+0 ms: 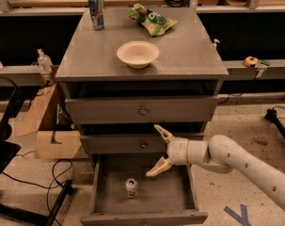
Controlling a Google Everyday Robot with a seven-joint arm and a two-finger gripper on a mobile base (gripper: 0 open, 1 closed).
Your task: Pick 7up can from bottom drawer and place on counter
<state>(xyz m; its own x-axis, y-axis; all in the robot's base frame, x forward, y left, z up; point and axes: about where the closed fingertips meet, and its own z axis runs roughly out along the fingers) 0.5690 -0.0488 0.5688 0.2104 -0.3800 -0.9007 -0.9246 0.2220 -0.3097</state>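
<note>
The 7up can (130, 188) stands upright on the grey floor of the open bottom drawer (175, 194), left of its middle. My gripper (159, 150) hangs open in front of the middle drawer, above the bottom drawer's right half, up and to the right of the can. Its two pale fingers (157, 167) spread wide, pointing left. The white arm reaches in from the right. The counter (189, 51) is the grey top of the cabinet.
On the counter stand a white bowl (138, 53), a tall blue-and-silver can (96, 12) at the back left and a green chip bag (152, 20) at the back. Two shut knobbed drawers (142, 110) sit above. A cardboard box (44, 126) and cables lie left of the cabinet.
</note>
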